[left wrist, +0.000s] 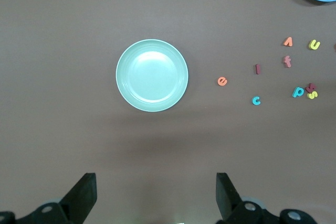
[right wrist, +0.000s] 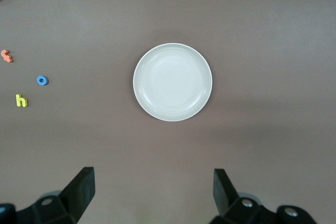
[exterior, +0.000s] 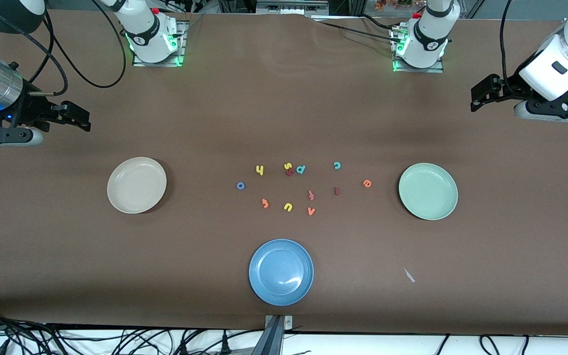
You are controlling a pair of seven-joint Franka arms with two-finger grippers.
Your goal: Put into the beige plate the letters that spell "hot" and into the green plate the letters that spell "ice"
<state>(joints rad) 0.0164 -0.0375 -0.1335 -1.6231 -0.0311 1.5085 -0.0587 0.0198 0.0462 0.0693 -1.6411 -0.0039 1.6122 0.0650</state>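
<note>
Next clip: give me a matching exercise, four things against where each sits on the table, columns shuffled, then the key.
Things
1. beige plate
2. green plate
3. blue plate
4. orange e

Places
A. nearest the front camera
B. toward the left arm's end of the table
C. between the letter cluster and the green plate
D. toward the right arm's end of the table

Pairs: 1-D, 2-B, 3-A, 4-C

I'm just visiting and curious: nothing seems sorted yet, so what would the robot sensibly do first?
Probably lower the open right end effector toward the small blue foam ring o: it lies nearest the empty round beige plate, clear of other letters.
</note>
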